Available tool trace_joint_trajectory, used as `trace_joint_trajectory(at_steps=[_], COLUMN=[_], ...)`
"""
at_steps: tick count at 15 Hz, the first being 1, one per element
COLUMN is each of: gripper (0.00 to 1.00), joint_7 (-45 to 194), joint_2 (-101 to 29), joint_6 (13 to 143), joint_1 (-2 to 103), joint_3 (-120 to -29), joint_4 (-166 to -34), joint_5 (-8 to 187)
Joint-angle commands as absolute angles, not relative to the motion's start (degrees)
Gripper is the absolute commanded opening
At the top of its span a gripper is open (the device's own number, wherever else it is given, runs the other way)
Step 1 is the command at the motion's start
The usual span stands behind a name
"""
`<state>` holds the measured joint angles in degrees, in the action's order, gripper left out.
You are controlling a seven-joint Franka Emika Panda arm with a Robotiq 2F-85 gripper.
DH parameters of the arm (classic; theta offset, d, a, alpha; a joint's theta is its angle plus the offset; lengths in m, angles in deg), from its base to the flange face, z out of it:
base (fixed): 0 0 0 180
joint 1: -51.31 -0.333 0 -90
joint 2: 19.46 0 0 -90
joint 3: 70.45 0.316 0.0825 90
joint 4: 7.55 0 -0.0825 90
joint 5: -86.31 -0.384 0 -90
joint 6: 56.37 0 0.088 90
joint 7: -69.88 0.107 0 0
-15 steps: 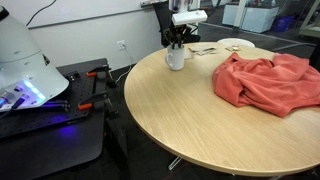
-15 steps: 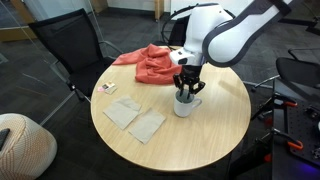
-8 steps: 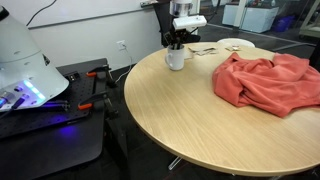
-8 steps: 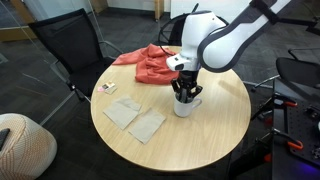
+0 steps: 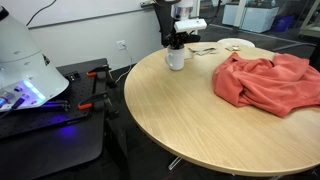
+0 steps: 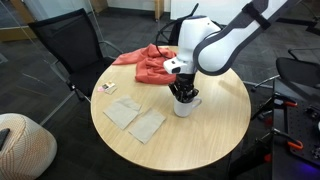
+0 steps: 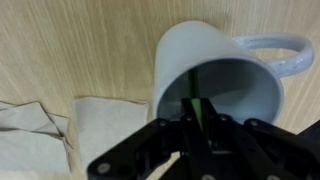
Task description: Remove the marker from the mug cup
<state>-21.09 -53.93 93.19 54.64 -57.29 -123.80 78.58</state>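
The white mug cup stands upright on the table, well in from its edge; it also shows in an exterior view and in the wrist view, handle to the right. The thin green marker stands inside the mug. My gripper hangs straight over the mug's mouth in both exterior views. Its fingertips reach into the mug and are closed on the marker's upper end. The marker's lower part is hidden in the mug's shadow.
A crumpled red cloth lies on the round wooden table. Two pale napkins and a small card lie near the mug. Chairs stand around the table.
My wrist has shifted slightly sideways and lowered over the mug. The mug and cloth have not moved.
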Motion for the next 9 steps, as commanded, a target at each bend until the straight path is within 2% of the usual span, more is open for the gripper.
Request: trace_joint_trajectory(at_steps=[1, 9], gripper=[0.03, 0.03], joint_7=[-21.4, -21.0], joint_2=[-53.5, -44.2], joint_6=[91.8, 91.6], joint_1=[56.0, 58.1], joint_3=[-56.3, -55.5], joint_4=[-123.0, -127.6], joint_5=[79.6, 77.1])
